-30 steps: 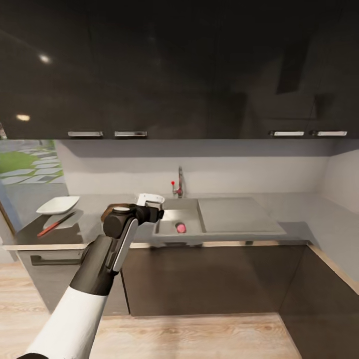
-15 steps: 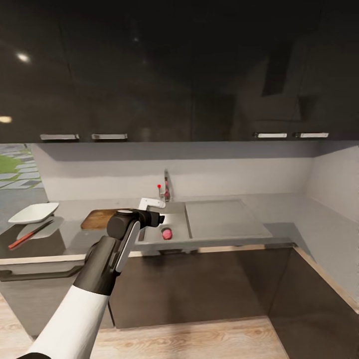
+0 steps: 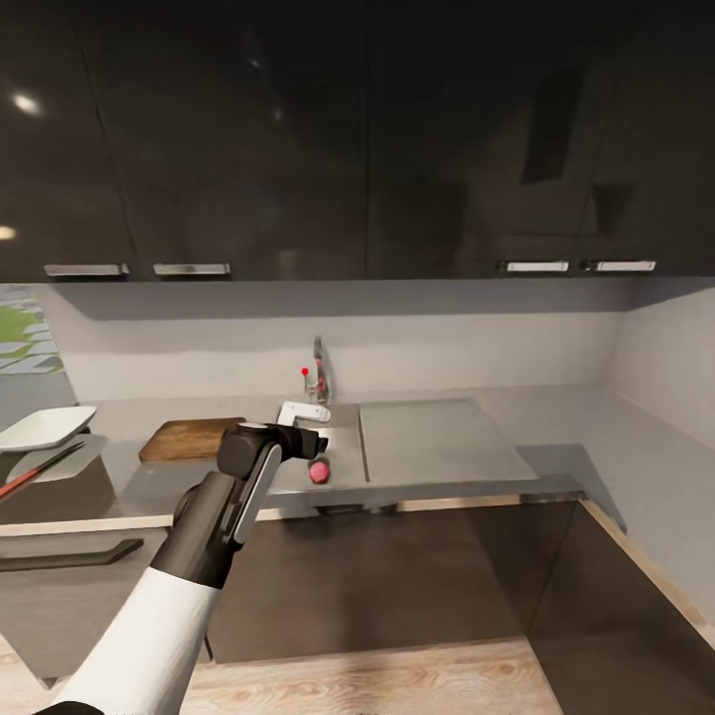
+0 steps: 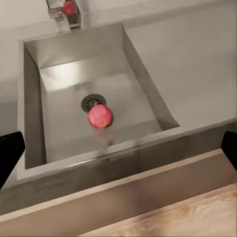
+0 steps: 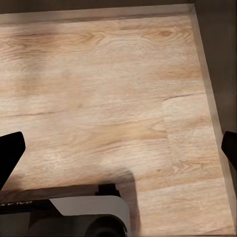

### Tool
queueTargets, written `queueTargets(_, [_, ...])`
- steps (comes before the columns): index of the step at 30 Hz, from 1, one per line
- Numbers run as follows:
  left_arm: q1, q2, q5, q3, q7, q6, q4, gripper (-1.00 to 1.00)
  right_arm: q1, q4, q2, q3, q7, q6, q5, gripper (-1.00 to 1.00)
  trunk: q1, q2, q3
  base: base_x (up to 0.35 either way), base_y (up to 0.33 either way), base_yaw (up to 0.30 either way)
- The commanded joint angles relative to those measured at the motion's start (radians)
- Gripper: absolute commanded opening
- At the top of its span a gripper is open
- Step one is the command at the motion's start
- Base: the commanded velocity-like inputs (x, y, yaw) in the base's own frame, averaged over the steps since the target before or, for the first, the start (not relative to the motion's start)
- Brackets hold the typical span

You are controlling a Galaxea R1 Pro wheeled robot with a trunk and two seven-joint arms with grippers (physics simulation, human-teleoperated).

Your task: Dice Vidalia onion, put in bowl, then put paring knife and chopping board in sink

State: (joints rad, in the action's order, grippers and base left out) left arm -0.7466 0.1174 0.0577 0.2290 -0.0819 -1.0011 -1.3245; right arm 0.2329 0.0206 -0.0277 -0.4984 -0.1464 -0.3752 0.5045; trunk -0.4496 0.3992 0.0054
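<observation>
The small pinkish-red round Vidalia onion (image 4: 100, 116) lies on the floor of the rectangular grey recessed sink (image 4: 143, 74), touching the 5 o'clock edge of the round drain in the left wrist view. Over the last second I have rolled the base toward the sink, so the whole head view has slid across. The onion itself has not moved. The dark brown wooden chopping board (image 3: 189, 438), which the arm hid a second ago, is now exposed on the grey desk (image 3: 556, 422) at 9 o'clock of the basin. The shallow white square bowl (image 3: 42, 427) has drifted to the frame's edge, further out at 9 o'clock.

The left gripper (image 3: 303, 429) hangs above the near rim of the basin, well apart from the onion, its fingers (image 4: 9, 153) spread wide and empty. The right gripper (image 5: 118, 148) points down at pale wood floor, its fingers spread and empty.

Judgement: the approach is nearly complete. The next action is to lower the left gripper into the basin, centred over the onion. I can make out the paring knife beside the bowl.
</observation>
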Motion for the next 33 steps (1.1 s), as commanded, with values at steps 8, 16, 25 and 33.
queueTargets(8, [0.000,-0.001,0.006,0.000,-0.008,-0.002,0.029,1.00,0.000,-0.001,0.000,-0.006,-0.011,0.001,0.007,1.00,0.000,0.001,-0.003,0.011,-0.006,0.000])
queueTargets(16, [0.000,-0.002,0.005,-0.006,-0.009,0.027,0.049,1.00,0.000,-0.001,-0.001,-0.006,-0.012,0.002,0.007,1.00,0.000,0.001,-0.003,0.230,0.000,0.000])
queueTargets(25, [0.000,-0.004,0.005,-0.006,-0.009,0.030,0.070,1.00,0.000,-0.001,-0.001,-0.006,-0.012,0.002,0.007,1.00,0.000,0.001,-0.003,0.279,0.000,0.000])
queueTargets(33, [0.000,-0.004,0.005,-0.005,-0.009,0.093,0.137,1.00,0.000,-0.001,-0.001,-0.006,-0.009,0.062,0.007,1.00,0.000,0.001,-0.006,0.029,0.000,0.000])
